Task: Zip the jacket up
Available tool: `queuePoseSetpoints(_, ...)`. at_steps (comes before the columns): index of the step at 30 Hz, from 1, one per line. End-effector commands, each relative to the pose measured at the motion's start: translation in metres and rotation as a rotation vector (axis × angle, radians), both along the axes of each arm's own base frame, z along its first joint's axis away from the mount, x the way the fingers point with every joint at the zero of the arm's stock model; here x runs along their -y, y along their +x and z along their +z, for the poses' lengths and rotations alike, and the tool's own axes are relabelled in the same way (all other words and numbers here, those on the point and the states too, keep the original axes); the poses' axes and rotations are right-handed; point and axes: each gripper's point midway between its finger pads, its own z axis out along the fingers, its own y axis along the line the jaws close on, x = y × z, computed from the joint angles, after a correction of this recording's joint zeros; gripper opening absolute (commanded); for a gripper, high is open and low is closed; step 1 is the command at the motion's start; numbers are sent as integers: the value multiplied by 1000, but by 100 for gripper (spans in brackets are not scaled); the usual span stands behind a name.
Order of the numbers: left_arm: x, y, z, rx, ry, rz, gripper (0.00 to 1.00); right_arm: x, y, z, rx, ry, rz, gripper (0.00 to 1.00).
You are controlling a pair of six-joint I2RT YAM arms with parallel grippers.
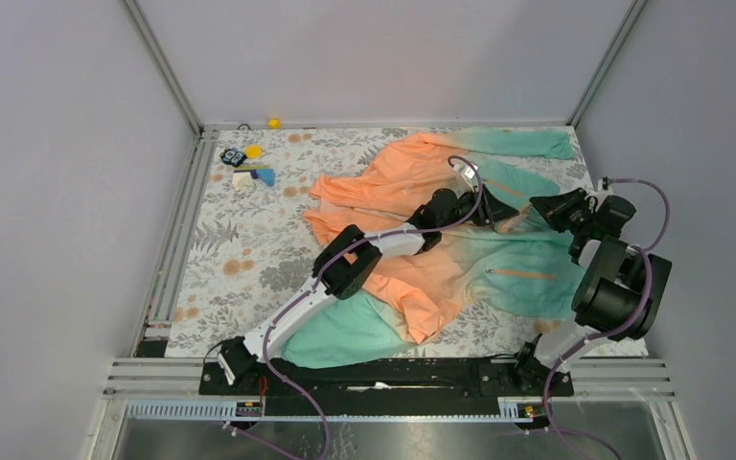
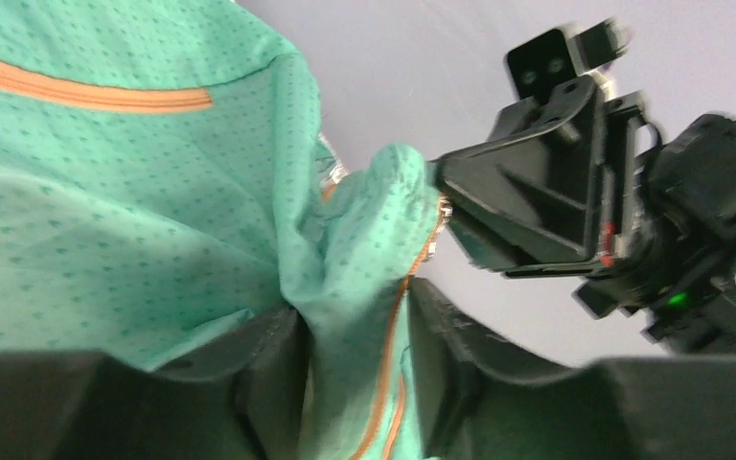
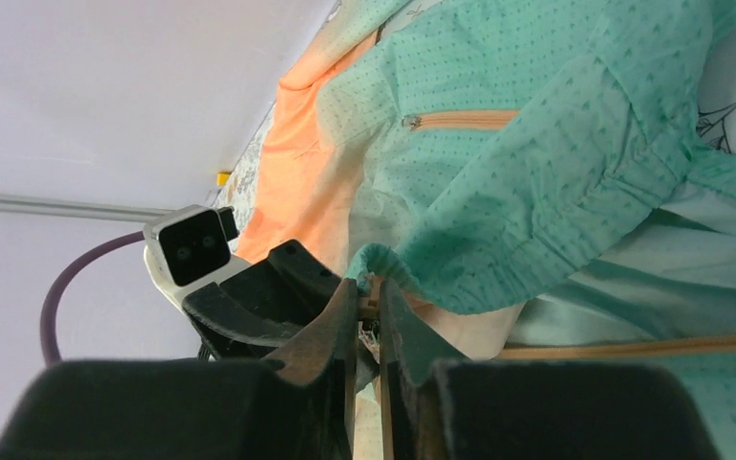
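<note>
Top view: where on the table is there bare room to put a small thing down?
Bare: the left part of the table, between the left rail, the small toys and the jacket. Crowded: centre right, where the left gripper is open around the jacket and the right gripper pinches it.

Two arms rise from a black base rail [image 1: 383, 379]. The left arm [image 1: 292, 311], at the rail's left end, has slim white links between chunky black joints. The right arm [image 1: 613, 287], at the rail's right end, is mostly black drums. A purple cable [image 3: 67, 278] trails each. Farthest from the rail are angular black fingers [image 3: 331, 335], a white two-lens camera box [image 3: 187, 251] and a green light [image 2: 676, 299].
</note>
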Motion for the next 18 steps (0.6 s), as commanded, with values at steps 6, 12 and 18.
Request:
queuePoseSetpoints(6,-8,3,64,194,-72,-5,70,-7,-12,21,-24,-84,27,5)
queuePoseSetpoints(12,-12,-6,79,204,-155,-71,69,-13,-12,21,-24,-82,53,4)
queuePoseSetpoints(18,-7,-16,87,218,-180,-125,68,-17,-12,22,-19,-84,66,3)
